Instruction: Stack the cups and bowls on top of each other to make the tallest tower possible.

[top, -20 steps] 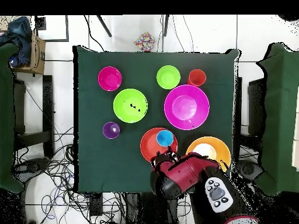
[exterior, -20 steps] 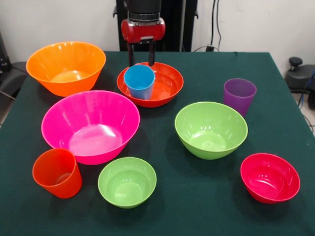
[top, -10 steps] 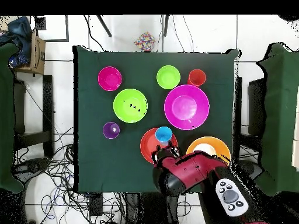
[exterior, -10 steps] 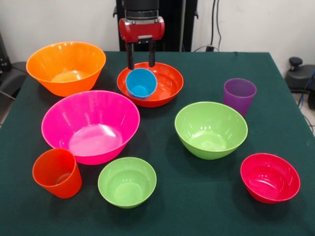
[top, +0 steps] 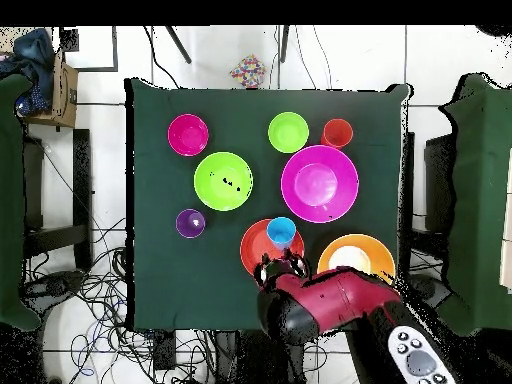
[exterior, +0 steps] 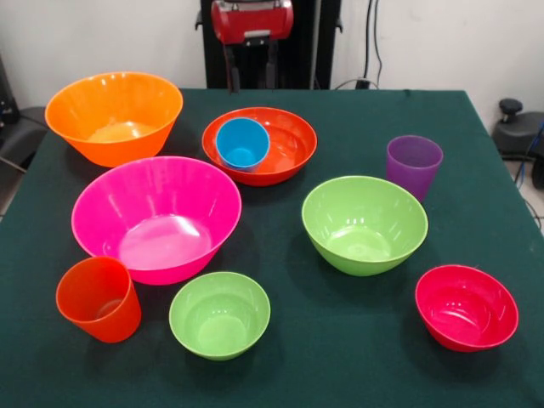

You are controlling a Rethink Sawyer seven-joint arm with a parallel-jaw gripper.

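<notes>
My gripper [exterior: 252, 78] hangs open and empty above the table's far edge, behind the shallow red-orange bowl [exterior: 293, 146]. A blue cup [exterior: 242, 142] rests tilted inside that bowl, mouth facing the camera. In the overhead view the gripper [top: 282, 268] sits just below the bowl [top: 256, 250] and the blue cup [top: 281, 231]. The other pieces stand apart: a large orange bowl [exterior: 114, 115], a large pink bowl [exterior: 155, 217], an orange cup [exterior: 99, 297], a small green bowl [exterior: 219, 314], a medium green bowl [exterior: 364, 223], a purple cup [exterior: 413, 166] and a crimson bowl [exterior: 466, 306].
All pieces stand on a dark green tablecloth [exterior: 340, 357]. Cables lie on the floor [top: 90, 290] beside the table in the overhead view. A black stand [exterior: 297, 42] rises behind the table.
The gripper has lifted and drawn back from the blue cup. The cup tipped from upright to leaning in the red-orange bowl.
</notes>
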